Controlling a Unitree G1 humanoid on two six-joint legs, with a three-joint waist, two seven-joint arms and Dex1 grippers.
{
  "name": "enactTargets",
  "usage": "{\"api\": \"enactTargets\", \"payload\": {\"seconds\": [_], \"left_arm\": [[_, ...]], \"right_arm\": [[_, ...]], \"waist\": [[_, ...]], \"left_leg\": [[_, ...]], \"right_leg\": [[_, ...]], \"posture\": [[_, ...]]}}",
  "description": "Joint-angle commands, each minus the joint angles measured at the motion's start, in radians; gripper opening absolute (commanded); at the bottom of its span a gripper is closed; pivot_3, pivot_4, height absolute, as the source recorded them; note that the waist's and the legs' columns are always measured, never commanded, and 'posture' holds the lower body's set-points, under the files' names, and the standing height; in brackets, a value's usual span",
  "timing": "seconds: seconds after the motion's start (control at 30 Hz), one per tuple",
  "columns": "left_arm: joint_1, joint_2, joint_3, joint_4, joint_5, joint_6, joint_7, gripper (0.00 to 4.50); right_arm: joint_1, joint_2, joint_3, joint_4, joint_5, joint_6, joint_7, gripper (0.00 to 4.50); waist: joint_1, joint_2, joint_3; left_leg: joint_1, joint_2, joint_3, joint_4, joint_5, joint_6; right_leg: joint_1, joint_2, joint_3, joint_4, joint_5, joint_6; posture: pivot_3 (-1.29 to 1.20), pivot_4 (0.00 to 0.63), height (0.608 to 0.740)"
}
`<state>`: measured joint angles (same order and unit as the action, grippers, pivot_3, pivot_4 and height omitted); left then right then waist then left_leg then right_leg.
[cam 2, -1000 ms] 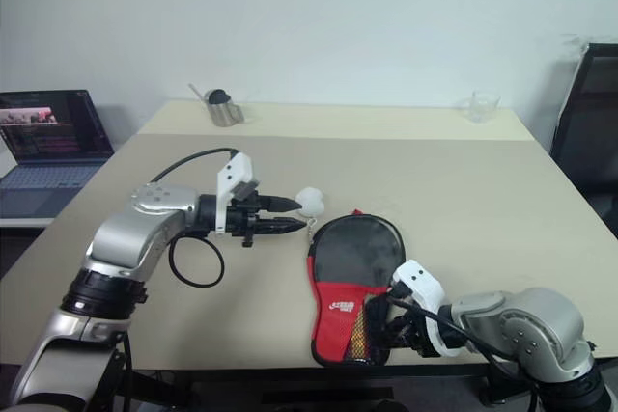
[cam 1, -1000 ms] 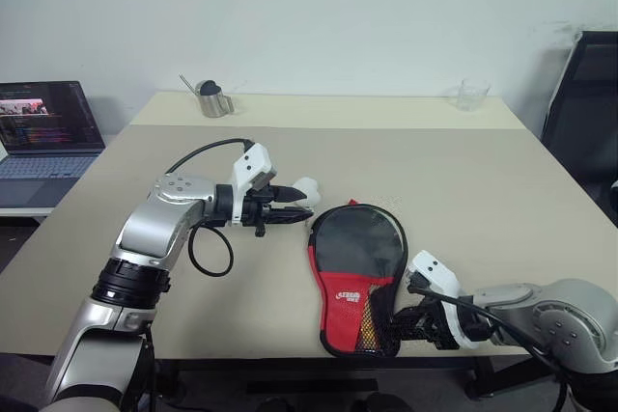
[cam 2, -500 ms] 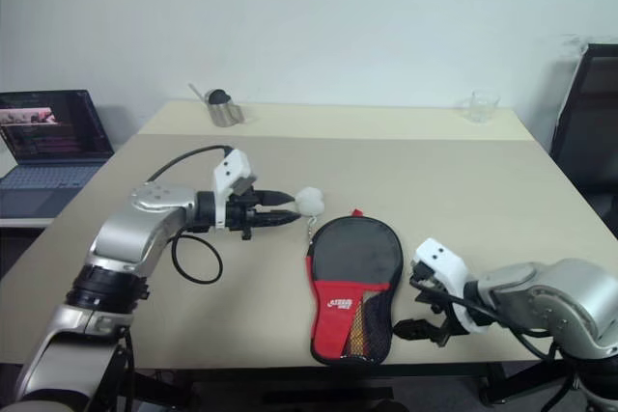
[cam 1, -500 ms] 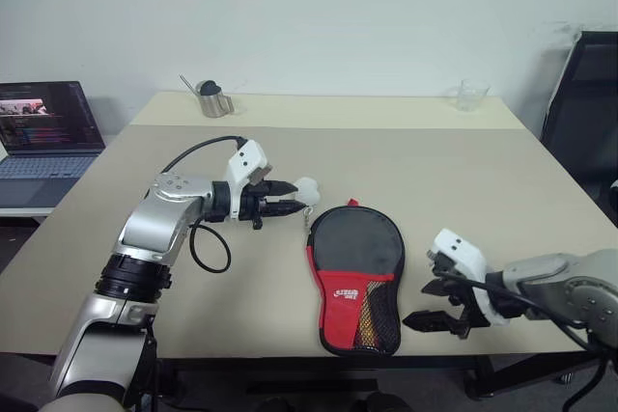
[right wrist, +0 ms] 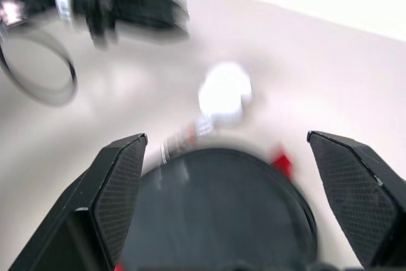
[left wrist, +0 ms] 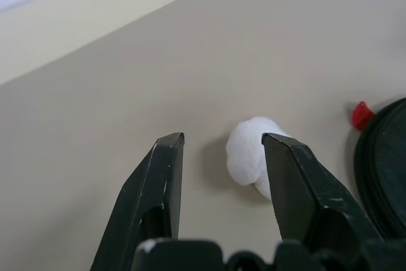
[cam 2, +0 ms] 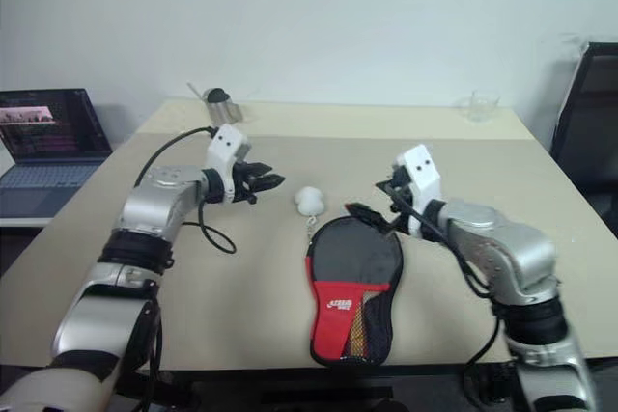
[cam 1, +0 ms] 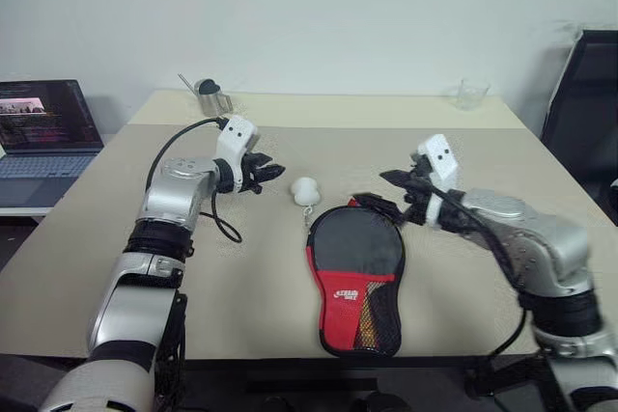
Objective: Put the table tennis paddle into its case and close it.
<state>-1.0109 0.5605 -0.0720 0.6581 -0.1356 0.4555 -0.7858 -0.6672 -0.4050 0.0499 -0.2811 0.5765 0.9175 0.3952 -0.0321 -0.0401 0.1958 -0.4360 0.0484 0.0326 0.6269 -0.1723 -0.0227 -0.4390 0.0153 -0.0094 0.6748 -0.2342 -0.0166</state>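
Left eye view has the case lying flat mid-table, right gripper spread wide over its round top, left gripper half-open and empty. Soft fabric, probably light; best pinched at the edge seam.

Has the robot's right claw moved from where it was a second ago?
Yes. The right gripper was low at the table's near edge beside the bottom of the case; it has risen and now hangs open above the case's round top.
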Motion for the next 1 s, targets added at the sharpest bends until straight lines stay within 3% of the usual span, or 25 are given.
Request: {"api": "enactTargets", "payload": {"seconds": [0.03, 0.27, 0.47, 0.67, 1.0], "left_arm": [[-0.045, -0.007, 0.018, 0.019, 0.015, 0.013, 0.023, 2.14], [-0.088, -0.085, 0.029, 0.118, 0.038, 0.053, 0.133, 2.14], [-0.086, -0.114, 0.029, 0.123, 0.039, 0.067, 0.127, 2.14], [-0.086, -0.146, 0.022, 0.122, 0.032, 0.103, 0.095, 2.14], [-0.116, -0.2, 0.034, 0.204, 0.032, 0.134, 0.086, 2.14]], "right_arm": [[0.058, 0.074, 0.079, 0.065, -0.125, -0.186, -0.029, 4.47], [0.193, 0.168, 0.094, 0.153, -0.181, -0.331, -0.006, 4.47], [0.197, 0.257, 0.038, 0.249, -0.177, -0.384, -0.025, 4.47], [0.219, 0.265, 0.114, 0.297, -0.259, -0.456, 0.021, 4.47], [0.215, 0.212, 0.255, 0.367, -0.397, -0.421, 0.095, 4.47]], "waist": [[0.002, 0.0, 0.0], [0.008, 0.0, 0.0], [0.0, 0.0, 0.0], [0.0, 0.0, 0.0], [0.001, -0.001, 0.0]], "left_leg": [[0.0, 0.0, 0.0, 0.0, 0.0, 0.0], [0.0, -0.001, 0.0, 0.003, 0.0, 0.0], [0.002, 0.001, -0.001, 0.002, 0.0, 0.0], [0.002, 0.0, 0.0, 0.002, 0.0, 0.0], [0.003, 0.0, -0.001, 0.003, 0.0, 0.0]], "right_leg": [[0.0, 0.0, 0.0, 0.001, 0.0, 0.0], [0.001, -0.001, 0.0, 0.002, 0.001, 0.001], [0.0, -0.001, 0.0, 0.004, 0.001, 0.0], [0.001, -0.001, 0.0, 0.005, 0.0, 0.0], [0.002, 0.0, -0.001, 0.005, 0.0, 0.0]], "posture": [[0.0, 0.15, 0.74], [0.0, 0.15, 0.74], [0.0, 0.15, 0.74], [0.0, 0.15, 0.74], [0.0, 0.15, 0.74]]}}
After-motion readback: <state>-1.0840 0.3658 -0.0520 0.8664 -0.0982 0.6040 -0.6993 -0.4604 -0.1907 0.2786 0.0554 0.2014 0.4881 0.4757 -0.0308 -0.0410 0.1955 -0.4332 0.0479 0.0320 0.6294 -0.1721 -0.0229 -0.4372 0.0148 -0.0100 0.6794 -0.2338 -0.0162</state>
